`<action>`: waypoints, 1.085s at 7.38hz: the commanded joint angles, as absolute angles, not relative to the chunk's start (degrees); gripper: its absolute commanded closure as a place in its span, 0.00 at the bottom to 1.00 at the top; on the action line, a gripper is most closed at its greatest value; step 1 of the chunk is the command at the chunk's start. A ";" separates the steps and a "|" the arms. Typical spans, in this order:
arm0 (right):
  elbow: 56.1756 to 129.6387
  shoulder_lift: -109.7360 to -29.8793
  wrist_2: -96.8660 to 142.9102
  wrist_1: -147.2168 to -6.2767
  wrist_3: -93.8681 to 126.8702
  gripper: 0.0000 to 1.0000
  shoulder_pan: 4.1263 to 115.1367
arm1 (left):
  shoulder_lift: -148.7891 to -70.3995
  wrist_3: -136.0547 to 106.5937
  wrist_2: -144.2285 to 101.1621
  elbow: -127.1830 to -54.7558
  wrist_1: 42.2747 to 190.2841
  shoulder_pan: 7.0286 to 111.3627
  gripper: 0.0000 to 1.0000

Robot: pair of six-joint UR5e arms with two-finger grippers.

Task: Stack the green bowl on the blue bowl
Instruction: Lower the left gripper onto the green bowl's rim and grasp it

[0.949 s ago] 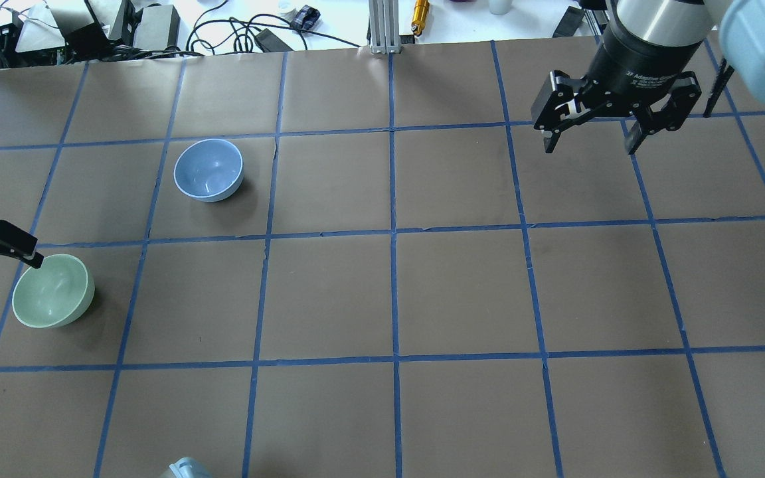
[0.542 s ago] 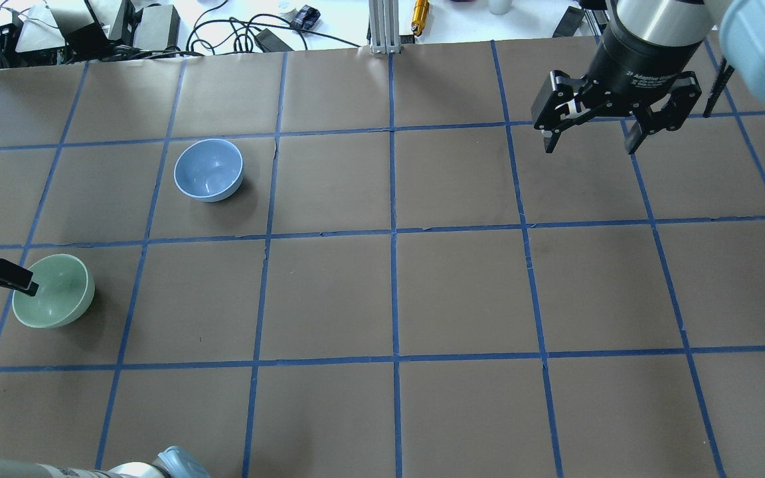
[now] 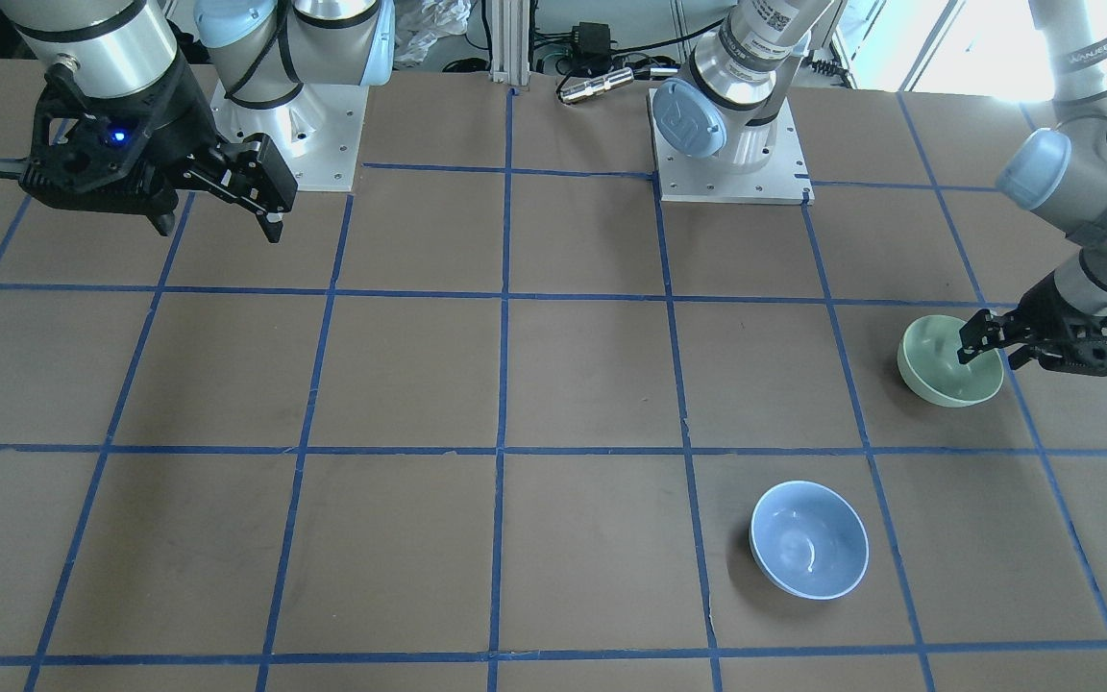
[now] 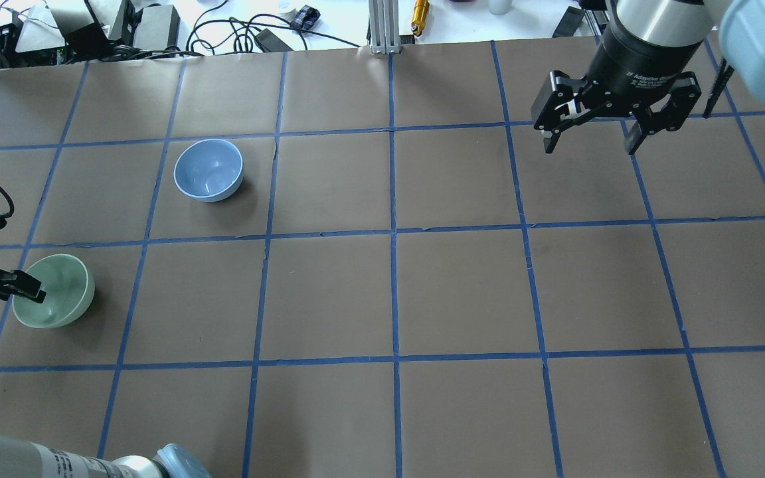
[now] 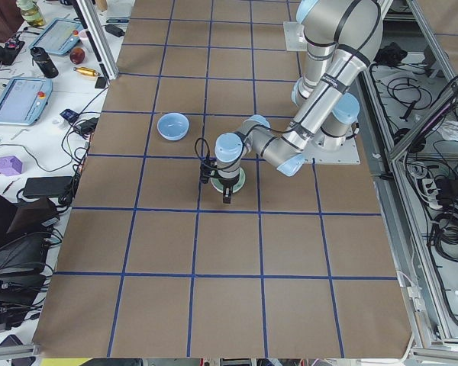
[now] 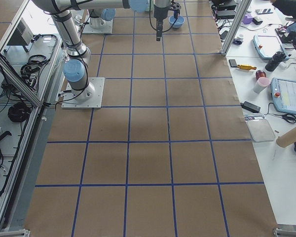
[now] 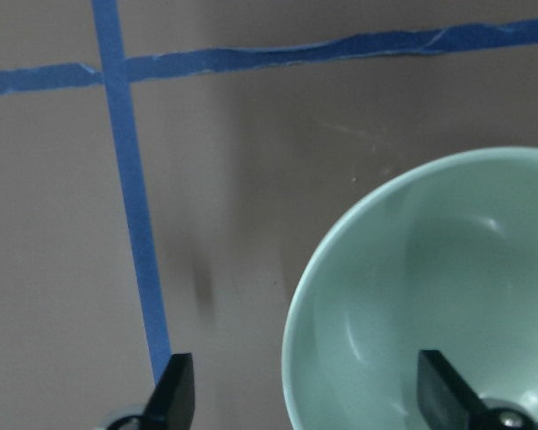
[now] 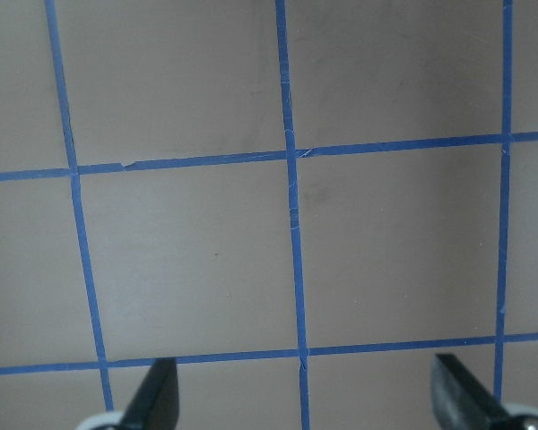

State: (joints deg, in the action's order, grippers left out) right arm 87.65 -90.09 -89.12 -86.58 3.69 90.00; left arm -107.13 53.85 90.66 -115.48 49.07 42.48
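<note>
Since 0.9 s ago the left gripper (image 7: 305, 403) has shifted over the green bowl (image 4: 60, 302). Its fingers are apart and straddle the rim, one inside and one outside. The bowl is round, smooth and glossy, and sits at the left edge of the matte brown paper table (image 4: 329, 292), which is gridded in blue tape (image 4: 392, 232). The blue bowl (image 4: 208, 169), same shape and gloss, sits apart from it in a neighbouring square. The right gripper (image 4: 590, 147) hangs with its fingers spread; white lettering on its collar partly reads "Adaptive".

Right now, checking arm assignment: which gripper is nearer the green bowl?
Left. The left gripper straddles the rim of the green bowl; the right gripper hangs open, far across the table.
</note>
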 commanded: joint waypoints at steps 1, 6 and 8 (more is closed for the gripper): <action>87.63 -90.09 -89.12 -86.57 3.69 0.00 90.00 | -107.32 55.37 90.35 -115.05 49.48 42.45 1.00; 87.63 -90.09 -89.12 -86.57 3.69 0.00 90.00 | -106.96 52.32 85.80 -100.80 64.28 46.29 1.00; 87.63 -90.09 -89.12 -86.57 3.69 0.00 90.00 | -107.49 39.97 84.55 -91.70 72.92 56.20 1.00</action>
State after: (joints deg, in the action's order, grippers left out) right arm 87.62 -90.09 -89.12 -86.58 3.69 90.00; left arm -107.15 47.15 85.31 -97.10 67.96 50.61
